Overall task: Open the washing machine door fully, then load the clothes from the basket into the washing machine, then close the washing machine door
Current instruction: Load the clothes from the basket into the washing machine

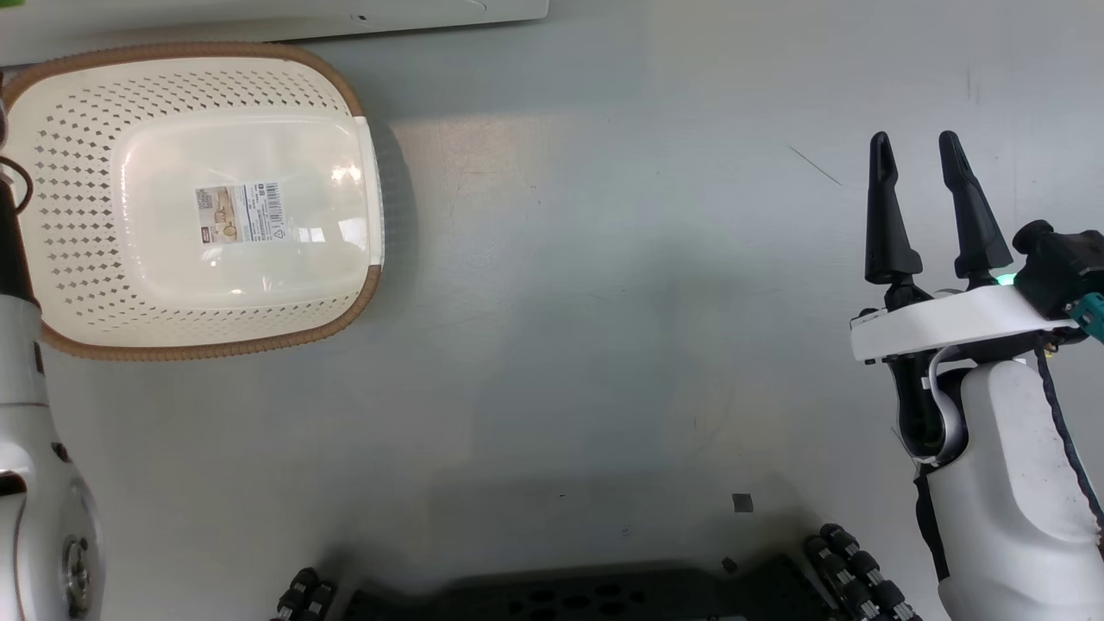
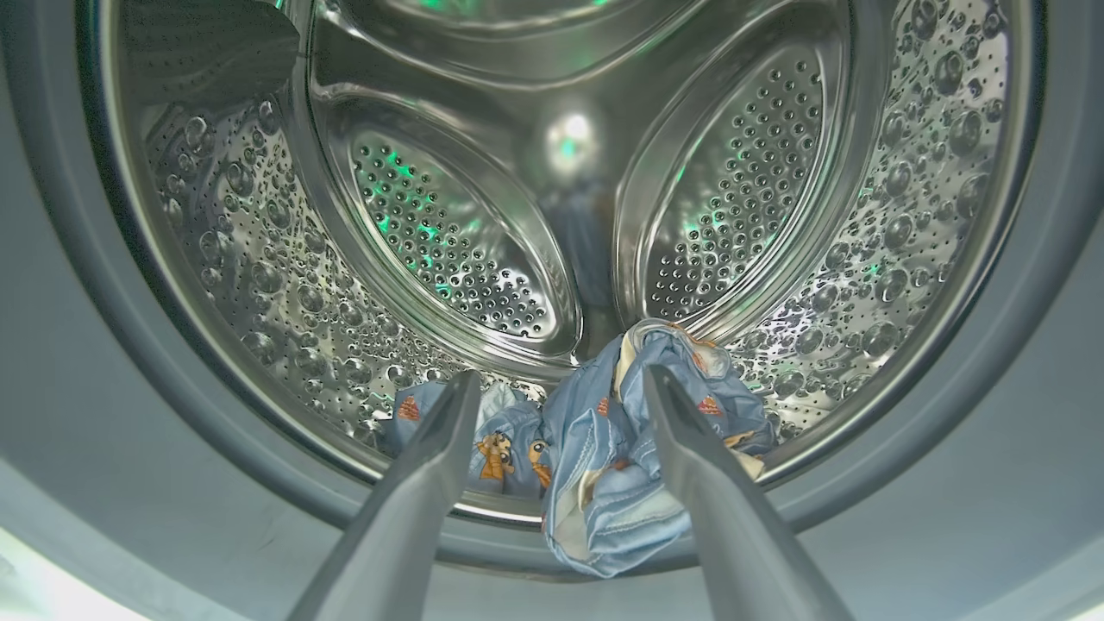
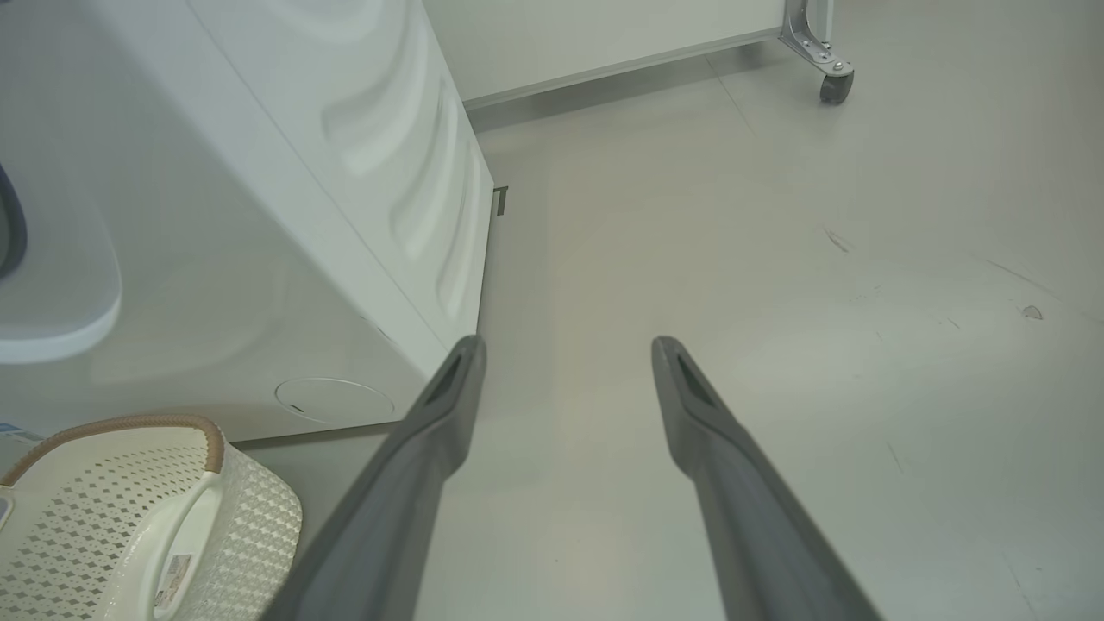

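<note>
Pointing into the drum mouth of the washing machine, the left gripper holds its two fingers spread wide, with nothing clamped between them. The clothes lie at the bottom of the steel drum. One bear-print bundle sits just inside the front lip. The larger bundle runs lengthwise from deeper in the drum out over the lip and the grey rubber ring, and its loose end droops between the spread fingers. Whether either finger touches the fabric cannot be told.

In the head view, the pale left arm rises along the side of the basket toward the machine. The basket stands mouth up on the grey floor at the foot of the machine's white front, its longer side lying along that front and the label sticker showing on its bare bottom.

The right gripper is also open, its fingers parted and gripping nothing. It is held above the floor well to the side of the basket, fingers aimed toward the machine's side of the room. Seen from the right wrist, that gripper points at the floor just past the machine's front corner, with the round flap low on the front panel and the basket beneath it.
</note>
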Motion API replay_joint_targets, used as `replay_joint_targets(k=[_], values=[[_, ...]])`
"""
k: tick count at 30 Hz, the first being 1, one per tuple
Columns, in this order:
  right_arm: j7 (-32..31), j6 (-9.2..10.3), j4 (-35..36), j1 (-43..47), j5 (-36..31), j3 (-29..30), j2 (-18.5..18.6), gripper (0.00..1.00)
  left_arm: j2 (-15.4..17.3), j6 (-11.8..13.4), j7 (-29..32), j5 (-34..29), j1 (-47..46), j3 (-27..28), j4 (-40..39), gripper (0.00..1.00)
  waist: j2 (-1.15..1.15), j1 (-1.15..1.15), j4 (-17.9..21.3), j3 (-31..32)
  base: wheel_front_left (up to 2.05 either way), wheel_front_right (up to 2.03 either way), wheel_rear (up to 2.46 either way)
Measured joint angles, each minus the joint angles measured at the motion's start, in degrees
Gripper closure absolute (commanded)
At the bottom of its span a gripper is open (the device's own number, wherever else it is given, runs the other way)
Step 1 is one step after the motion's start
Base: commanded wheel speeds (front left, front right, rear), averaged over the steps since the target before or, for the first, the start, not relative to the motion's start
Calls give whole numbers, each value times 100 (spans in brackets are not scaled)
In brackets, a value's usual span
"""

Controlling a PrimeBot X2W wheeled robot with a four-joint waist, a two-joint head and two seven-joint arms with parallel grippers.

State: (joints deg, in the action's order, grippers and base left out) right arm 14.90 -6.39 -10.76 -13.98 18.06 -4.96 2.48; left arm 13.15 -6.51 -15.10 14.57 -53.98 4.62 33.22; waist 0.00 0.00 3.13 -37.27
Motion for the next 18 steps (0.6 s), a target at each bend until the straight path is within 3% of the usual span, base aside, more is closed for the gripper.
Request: replay_joint_targets(k=[18], values=[[0,-3,-25,13,7,-66,5,0,-197,-8,2,-66,1360,209,-880,0,0,0,-45,132,0,0,0]])
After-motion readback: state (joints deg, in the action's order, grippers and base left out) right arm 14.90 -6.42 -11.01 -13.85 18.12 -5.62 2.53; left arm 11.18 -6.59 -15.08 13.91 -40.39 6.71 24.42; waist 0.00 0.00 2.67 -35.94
